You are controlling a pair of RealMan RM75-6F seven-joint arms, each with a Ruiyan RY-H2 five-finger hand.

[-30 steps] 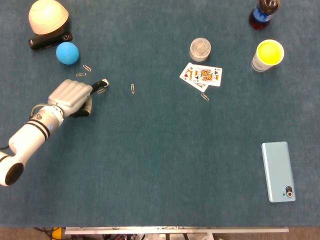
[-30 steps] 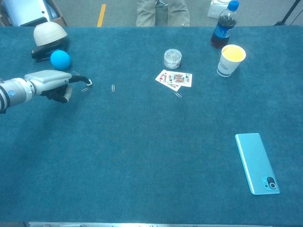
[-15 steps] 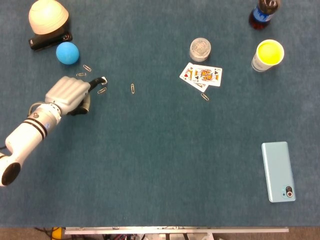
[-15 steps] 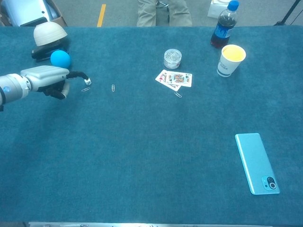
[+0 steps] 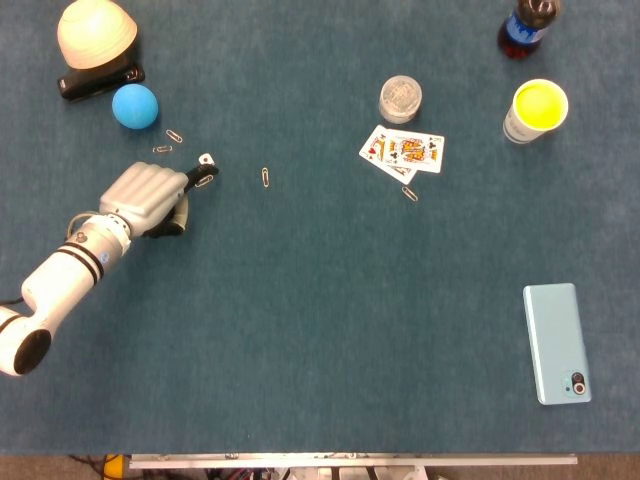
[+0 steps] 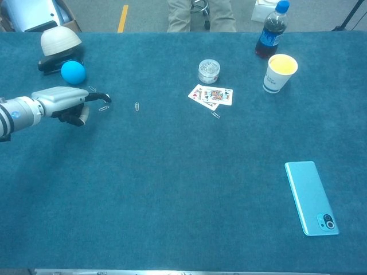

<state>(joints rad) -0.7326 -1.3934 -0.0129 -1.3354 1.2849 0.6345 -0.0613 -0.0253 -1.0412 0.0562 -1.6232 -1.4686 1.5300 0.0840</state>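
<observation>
**A:** Paper clip first: it lies flat on the worktop, right at the tip of your left robot hand. That hand is mostly curled, with one finger stretched out to the clip. As far as I can see, it grips nothing.

**B:** So how do you lift it cleanly?

**A:** I'd say keep the outstretched fingertip low and bring the thumb in from the opposite side. Pinch across the wire rather than pressing down on it, because a flat clip skids easily on this cloth. Your right robot hand is out of sight.

**B:** And the count?

**A:** Nearest you there is one phone. There are five clips in all: yours plus four other paper clips. Beyond those come one small fan of playing cards, too overlapped to count, one jar, one cup and one blue ball. Farthest off are one stapler, one bottle and one white bowl.
</observation>
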